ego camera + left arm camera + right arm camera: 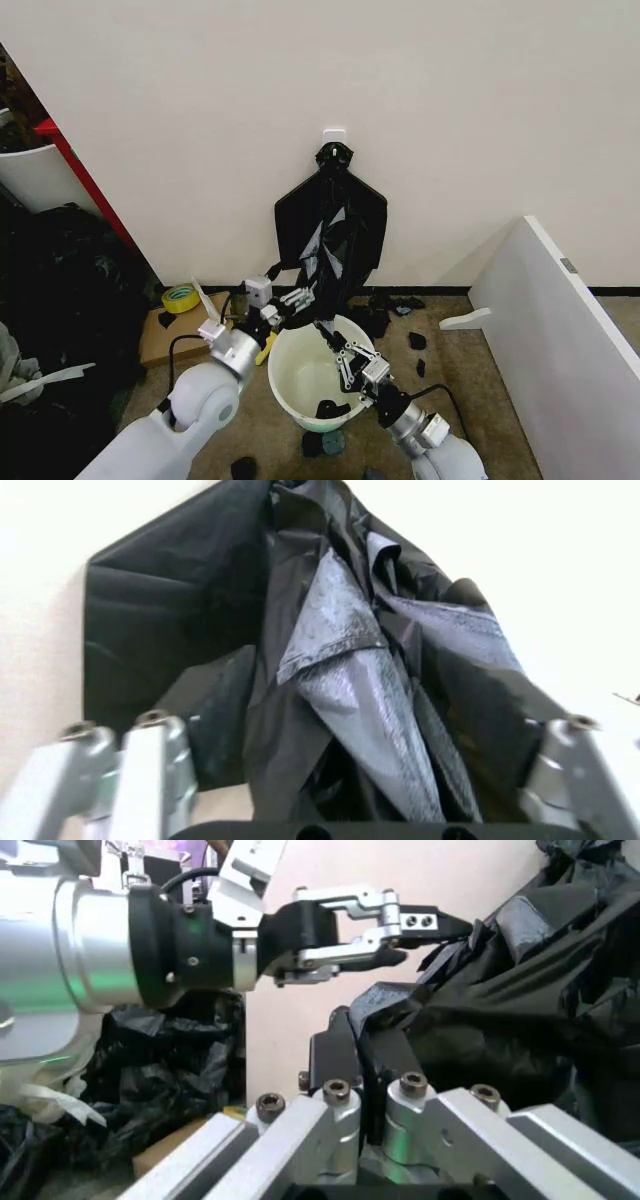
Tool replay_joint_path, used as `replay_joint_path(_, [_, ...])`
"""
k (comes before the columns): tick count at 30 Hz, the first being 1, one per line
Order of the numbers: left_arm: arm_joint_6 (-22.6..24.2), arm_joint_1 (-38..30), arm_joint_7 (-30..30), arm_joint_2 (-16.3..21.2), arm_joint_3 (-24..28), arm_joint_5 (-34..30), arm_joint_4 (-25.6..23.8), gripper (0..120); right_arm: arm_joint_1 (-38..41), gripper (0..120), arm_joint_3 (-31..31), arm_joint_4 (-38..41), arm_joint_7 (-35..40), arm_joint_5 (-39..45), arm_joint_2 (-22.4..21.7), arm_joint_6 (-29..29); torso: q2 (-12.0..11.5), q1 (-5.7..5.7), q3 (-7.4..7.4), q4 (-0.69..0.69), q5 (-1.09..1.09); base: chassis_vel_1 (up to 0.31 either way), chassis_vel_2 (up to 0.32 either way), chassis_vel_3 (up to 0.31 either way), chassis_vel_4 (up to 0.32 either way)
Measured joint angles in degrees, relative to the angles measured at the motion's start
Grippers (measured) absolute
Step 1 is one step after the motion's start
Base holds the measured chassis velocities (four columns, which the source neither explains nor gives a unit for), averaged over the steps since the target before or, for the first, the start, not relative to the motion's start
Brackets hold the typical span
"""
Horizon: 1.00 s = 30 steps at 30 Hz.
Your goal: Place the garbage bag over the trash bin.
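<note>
Head view: the garbage bag (335, 235) hangs limp against the wall from a white hook (334, 134), its lower end dropping to the far rim of the trash bin (300, 385), which stands on the floor with small black scraps (332, 408) inside. The left end effector (297, 297) reaches to the bag's lower left edge; the right end effector (335, 345) sits over the bin mouth at the bag's bottom end.

Left wrist view: the left end effector's fingers (150, 772) stand wide apart, with the crinkled bag between and beyond them, not gripped.

Right wrist view: the right end effector's fingers (345, 1121) are pinched onto a black fold of the bag, while the left one approaches the plastic's edge.

The step appears to be securing the bag before spreading it. The next move likely calls for the left end effector to clamp a separate edge, so the mouth can be opened over the rim.
</note>
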Motion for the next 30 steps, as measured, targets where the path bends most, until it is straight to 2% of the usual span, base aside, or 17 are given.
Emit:
replay_joint_path(1, [0.0,0.0,0.0,0.0,0.0,0.0,0.0,68,0.0,0,0.0,0.0,0.0,0.0,0.0,0.0,0.0,0.00,0.00,0.00,0.00,0.000,0.000,0.000,0.000])
replay_joint_path(8, [0.1,-1.3,-1.2,-1.7,0.8,-0.2,2.0,38,-0.5,0,0.6,1.0,0.0,0.8,-0.2,-0.4,0.0,0.00,0.00,0.01,0.00,0.000,0.000,0.000,0.000])
replay_joint_path(10, [0.2,-1.3,-1.4,-1.9,0.8,-0.3,2.1,36,-0.5,0,0.6,1.1,0.0,1.0,-0.3,-0.5,0.0,0.00,0.00,0.01,0.00,0.000,0.000,0.000,0.000])
replay_joint_path(17, [0.9,-1.5,-3.1,-2.9,0.6,-1.5,2.9,5,-0.8,0,0.8,1.7,0.1,2.0,-0.7,-0.9,0.0,0.00,0.00,0.01,-0.02,0.000,0.000,0.000,0.000])
replay_joint_path(20, [1.0,-1.5,-3.5,-3.0,0.2,-2.0,2.9,0,-0.9,0,0.9,1.7,0.1,2.3,-0.7,-0.9,0.0,0.00,0.00,0.00,-0.01,0.000,0.000,0.000,0.000])
replay_joint_path(30, [0.9,-0.5,-4.2,-2.4,-1.6,-1.4,0.6,0,-2.0,0,1.4,3.2,2.6,1.8,-0.9,-3.0,0.0,0.00,0.00,0.01,-0.01,0.000,0.000,0.000,0.000])
